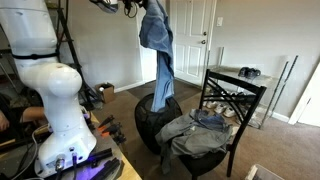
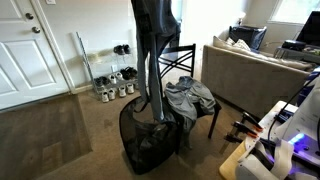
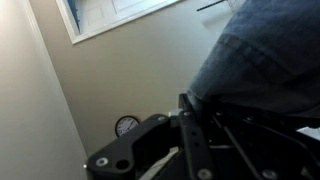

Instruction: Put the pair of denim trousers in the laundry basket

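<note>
The pair of blue denim trousers (image 1: 157, 45) hangs full length in the air. The jaws are closed on the fabric at its top, as the wrist view shows. The trouser legs dangle into the round black mesh laundry basket (image 2: 140, 150) on the carpet, just beside a black metal chair (image 1: 238, 83) heaped with grey clothes (image 1: 195, 130).

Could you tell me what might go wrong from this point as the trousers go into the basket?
The denim trousers hang long from the hand; their legs may drape over the rim of the laundry basket instead of dropping inside. The hem could also snag the chair beside it.
</note>
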{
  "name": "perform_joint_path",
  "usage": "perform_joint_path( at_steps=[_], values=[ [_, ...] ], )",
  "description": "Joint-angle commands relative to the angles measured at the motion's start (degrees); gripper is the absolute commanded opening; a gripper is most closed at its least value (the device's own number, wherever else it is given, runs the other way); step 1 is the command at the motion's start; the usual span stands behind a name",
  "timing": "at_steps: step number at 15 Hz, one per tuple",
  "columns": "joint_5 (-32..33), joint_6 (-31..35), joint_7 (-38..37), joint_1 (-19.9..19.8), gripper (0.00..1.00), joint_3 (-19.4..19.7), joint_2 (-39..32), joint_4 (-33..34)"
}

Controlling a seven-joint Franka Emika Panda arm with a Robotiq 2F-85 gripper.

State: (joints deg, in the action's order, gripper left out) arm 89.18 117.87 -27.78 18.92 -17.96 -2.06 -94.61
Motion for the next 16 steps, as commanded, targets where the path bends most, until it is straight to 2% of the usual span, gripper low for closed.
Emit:
perform_joint_path(
  at_steps=[1,5,16],
  values=[
    [5.87,-1.82,-2.1,0.99,0.03,-1.04,4.93,-3.54],
    [7.86,-2.66,-2.61,1.43,0.03,-2.08,6.54,-5.39],
    [4.41,-4.39,-7.58,0.73,0.03,-1.28,10.08,-14.95]
  ],
)
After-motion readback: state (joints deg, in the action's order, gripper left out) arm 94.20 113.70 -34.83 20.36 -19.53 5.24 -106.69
